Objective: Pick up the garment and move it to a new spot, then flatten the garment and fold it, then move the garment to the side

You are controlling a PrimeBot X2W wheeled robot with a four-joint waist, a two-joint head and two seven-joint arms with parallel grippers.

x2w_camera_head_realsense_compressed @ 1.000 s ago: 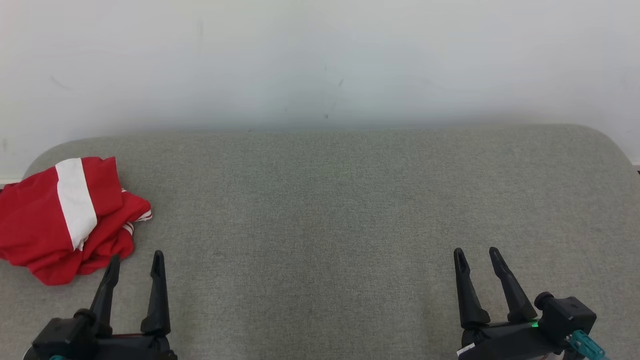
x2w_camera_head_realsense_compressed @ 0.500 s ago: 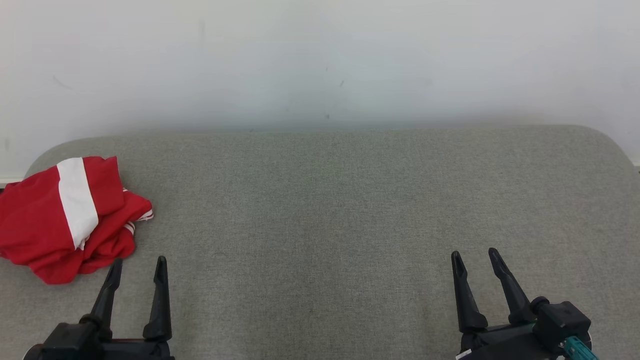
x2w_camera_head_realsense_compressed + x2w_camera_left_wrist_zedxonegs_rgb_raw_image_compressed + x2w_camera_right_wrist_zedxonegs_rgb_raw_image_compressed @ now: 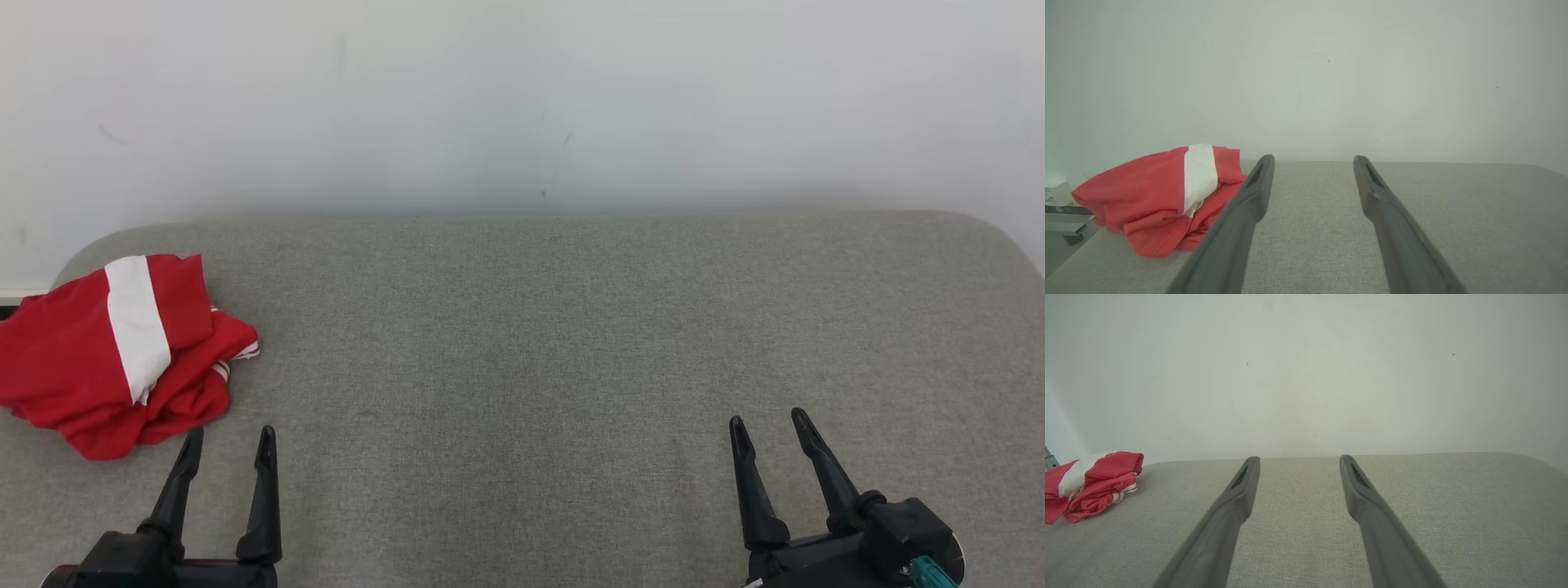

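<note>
At the far left edge of the grey fabric surface (image 3: 531, 343), a red garment (image 3: 73, 367) with a white stripe (image 3: 137, 322) is seen crumpled in a loose heap. Whether it overhangs the edge cannot be told. The left end effector (image 3: 230, 433) is held just beside the heap's near-right corner, not touching, fingers spread wide, nothing gripped. The right end effector (image 3: 767, 418) is held well apart on the right, likewise spread and empty.

The garment is judged light, thin, soft and floppy. No shape is expected to be kept once it is lifted, and loose layers may be left trailing. Some drag on the woven cover is likely. A pinch is best taken at the raised top fold near the white stripe, or at the lower bunch facing the left end effector, with several layers caught together. Fragility is not a concern.
</note>
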